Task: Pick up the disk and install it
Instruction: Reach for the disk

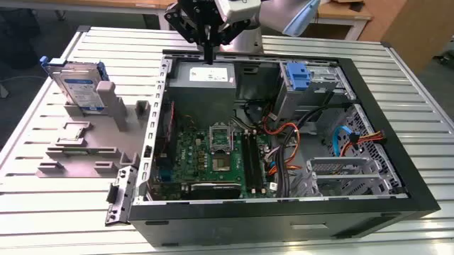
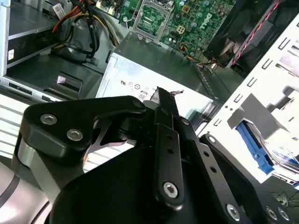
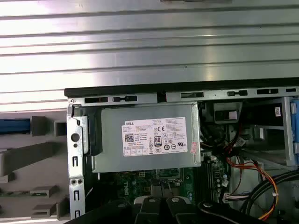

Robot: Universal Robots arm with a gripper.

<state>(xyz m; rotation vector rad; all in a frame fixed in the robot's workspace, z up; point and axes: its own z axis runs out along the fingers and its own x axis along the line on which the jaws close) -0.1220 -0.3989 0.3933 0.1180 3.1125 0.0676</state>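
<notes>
At the exterior view's top centre, the gripper hangs closed and empty above the power supply.
The disk stands upright in a grey holder at that view's upper left, with the case wall between it and the gripper.

An open black computer case lies on its side on the ribbed metal tabletop. At its far end sits a grey power supply, whose white label is plain in the first wrist view. Just beside it lies the green motherboard. Orange and red cables run between the board and a perforated metal drive cage. A bare blue bracket stands in a bay at the far corner. At the exterior view's left of the case sits a grey fixture, with a small square silver chip resting on it.
</notes>
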